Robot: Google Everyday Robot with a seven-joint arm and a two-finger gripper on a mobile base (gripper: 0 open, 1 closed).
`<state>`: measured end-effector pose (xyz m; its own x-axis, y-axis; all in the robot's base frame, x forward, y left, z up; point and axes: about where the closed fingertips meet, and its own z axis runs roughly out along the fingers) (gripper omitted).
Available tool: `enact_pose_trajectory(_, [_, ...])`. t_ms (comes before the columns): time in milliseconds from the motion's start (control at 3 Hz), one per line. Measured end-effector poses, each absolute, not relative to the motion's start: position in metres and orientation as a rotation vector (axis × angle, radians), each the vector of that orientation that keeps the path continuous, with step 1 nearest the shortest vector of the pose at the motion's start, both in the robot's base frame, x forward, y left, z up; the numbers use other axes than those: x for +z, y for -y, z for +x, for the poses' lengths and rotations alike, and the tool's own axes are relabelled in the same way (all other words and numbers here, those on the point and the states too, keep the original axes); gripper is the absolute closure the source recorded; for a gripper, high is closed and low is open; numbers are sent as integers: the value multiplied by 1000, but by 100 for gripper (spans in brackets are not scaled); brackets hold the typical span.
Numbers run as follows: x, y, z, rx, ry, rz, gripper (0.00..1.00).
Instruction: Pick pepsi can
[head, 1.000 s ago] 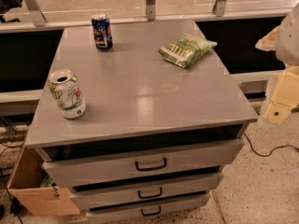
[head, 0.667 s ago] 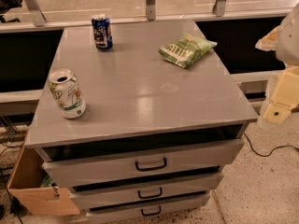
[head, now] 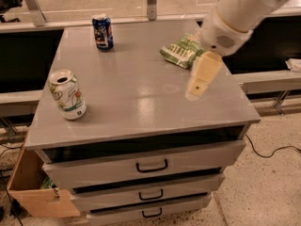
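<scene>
The pepsi can (head: 102, 32) is dark blue with white and red markings and a silver top. It stands upright at the far left of the grey cabinet top (head: 141, 98). My gripper (head: 199, 80) hangs from the white arm over the right part of the top, just in front of a green snack bag. It is well to the right of the pepsi can and nearer the front, and it holds nothing that I can see.
A white and green can (head: 68, 94) stands near the front left edge. A green snack bag (head: 182, 51) lies at the back right. Below the top are three drawers (head: 150, 166). A cardboard box (head: 33, 192) sits on the floor at the left, a cable (head: 273, 152) at the right.
My arm and gripper have swung in from beyond the cabinet's right edge and now hang over the right part of the top. The cans and the bag have not moved.
</scene>
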<state>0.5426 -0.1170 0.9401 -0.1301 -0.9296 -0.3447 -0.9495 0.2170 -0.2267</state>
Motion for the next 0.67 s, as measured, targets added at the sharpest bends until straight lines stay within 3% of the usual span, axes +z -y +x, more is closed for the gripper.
enact_pose_trajectory(667, [921, -1, 631, 227, -1974, -1627, 0])
